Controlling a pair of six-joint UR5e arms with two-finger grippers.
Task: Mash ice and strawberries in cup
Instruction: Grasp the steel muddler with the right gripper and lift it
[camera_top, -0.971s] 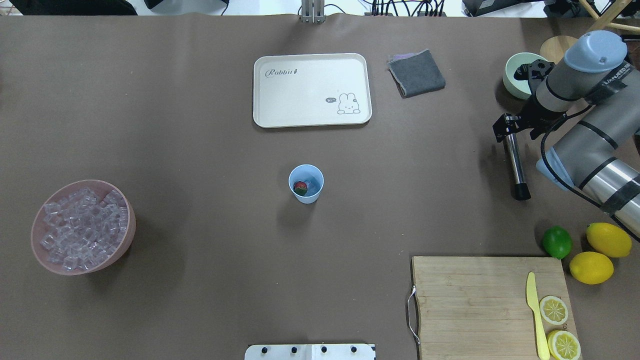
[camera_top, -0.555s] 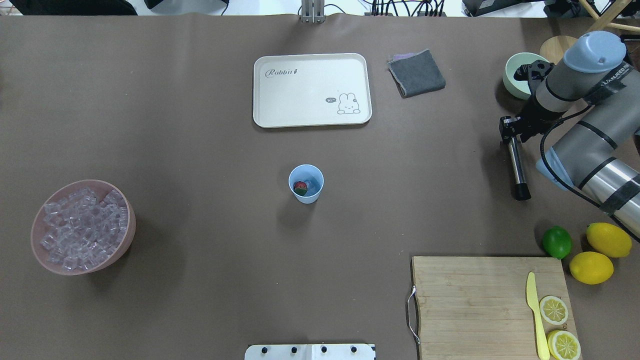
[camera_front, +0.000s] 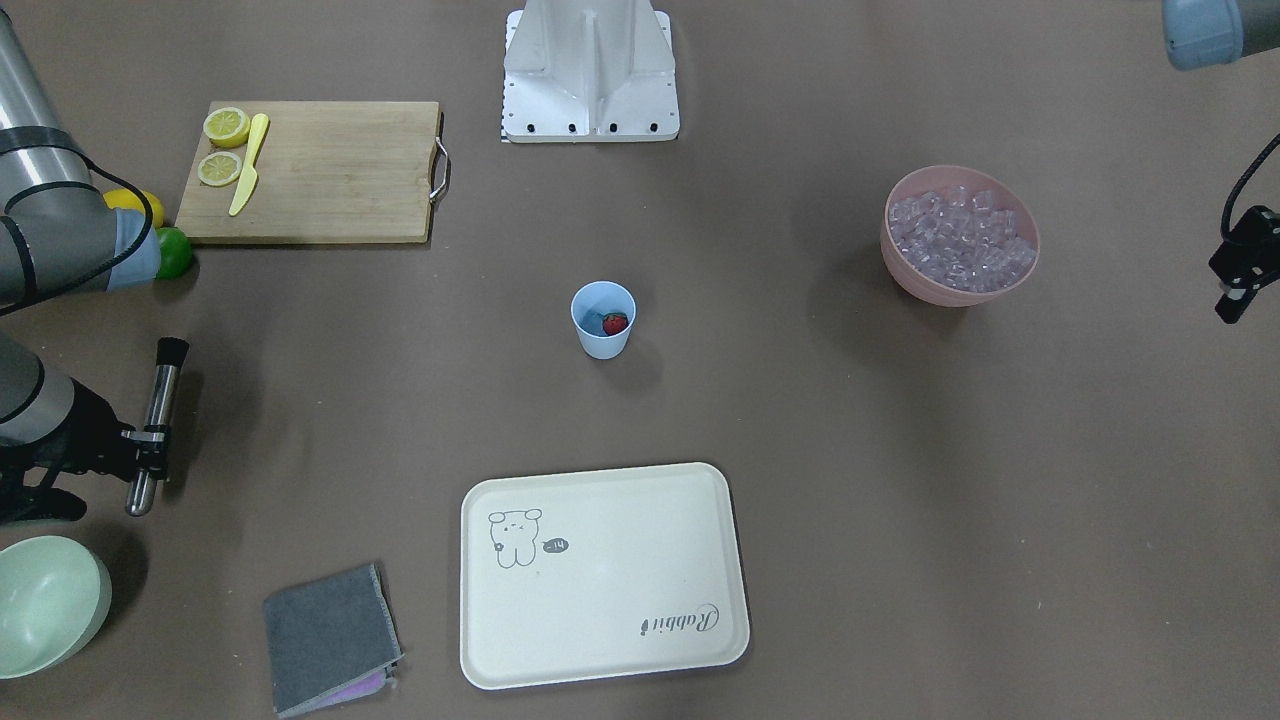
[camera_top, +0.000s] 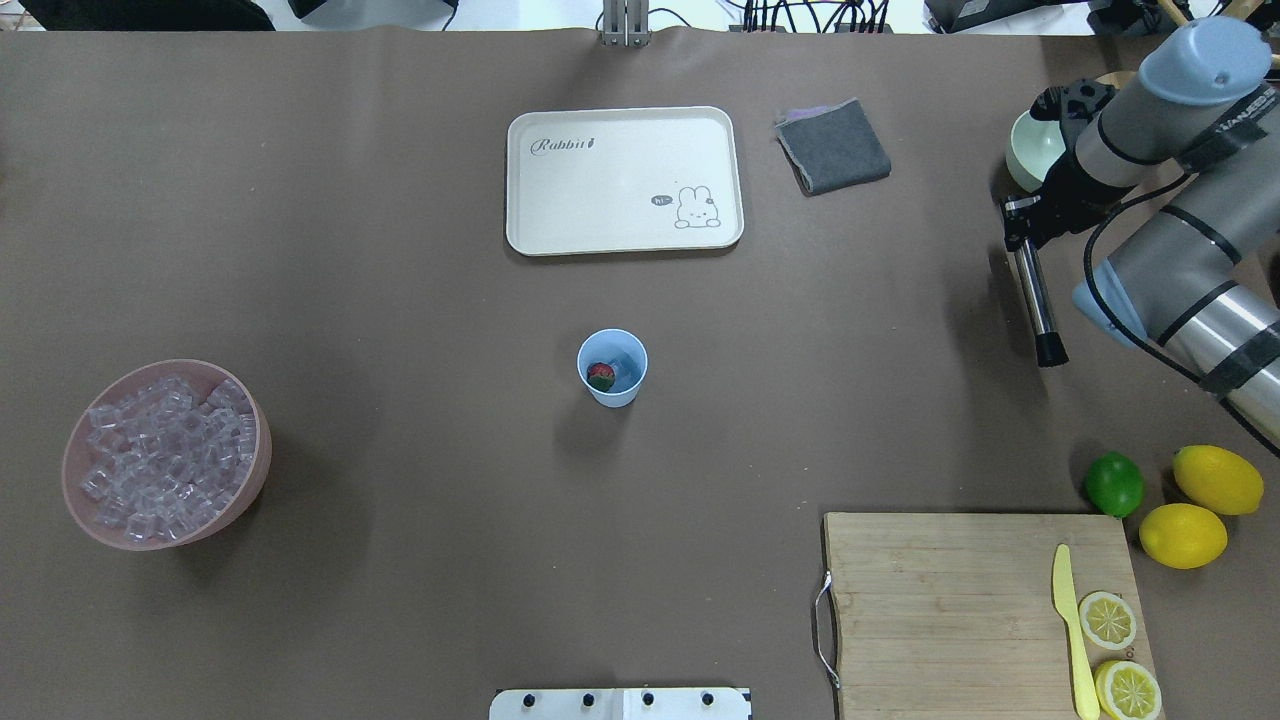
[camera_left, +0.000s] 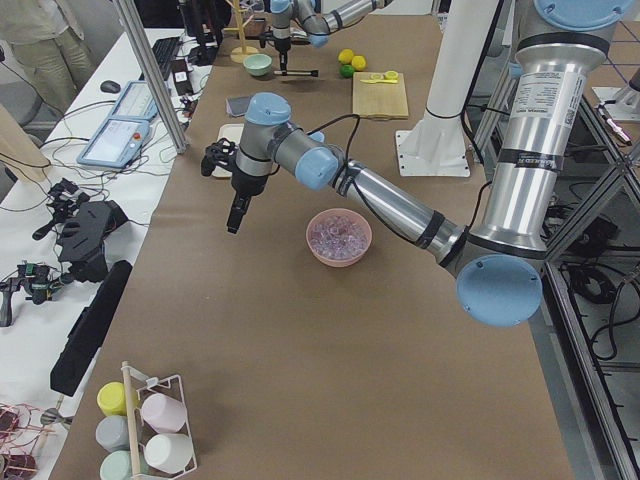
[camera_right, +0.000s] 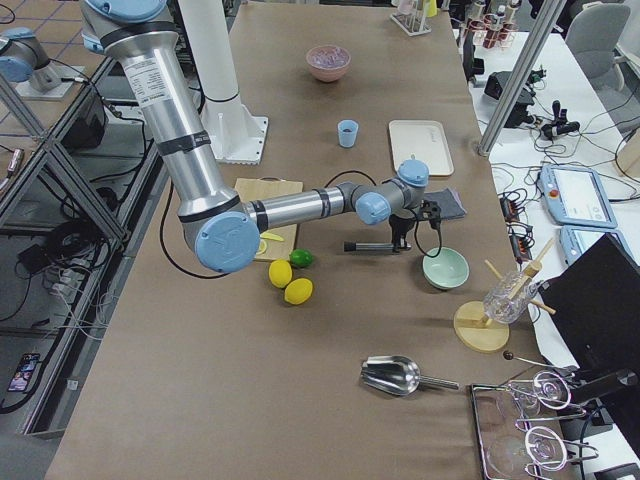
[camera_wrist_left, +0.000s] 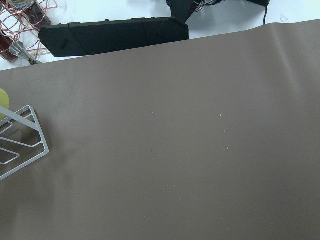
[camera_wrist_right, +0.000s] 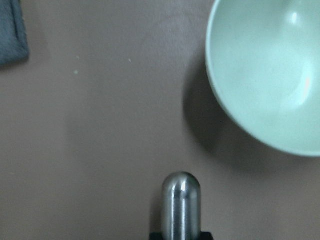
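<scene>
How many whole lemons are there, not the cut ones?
2. The first lemon lies right of the lime; the second lemon sits nearer the robot, beside the cutting board. None looks hidden in the overhead view.

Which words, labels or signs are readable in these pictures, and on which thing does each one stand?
"Rabbit": in script, in one corner of the tray.
"hi~": in a small speech bubble beside the bunny drawing on the tray; it is tiny, so this reading is uncertain.
Lettering on the right arm's band: too small and partly cut off to read.
Nothing else can be read.
</scene>
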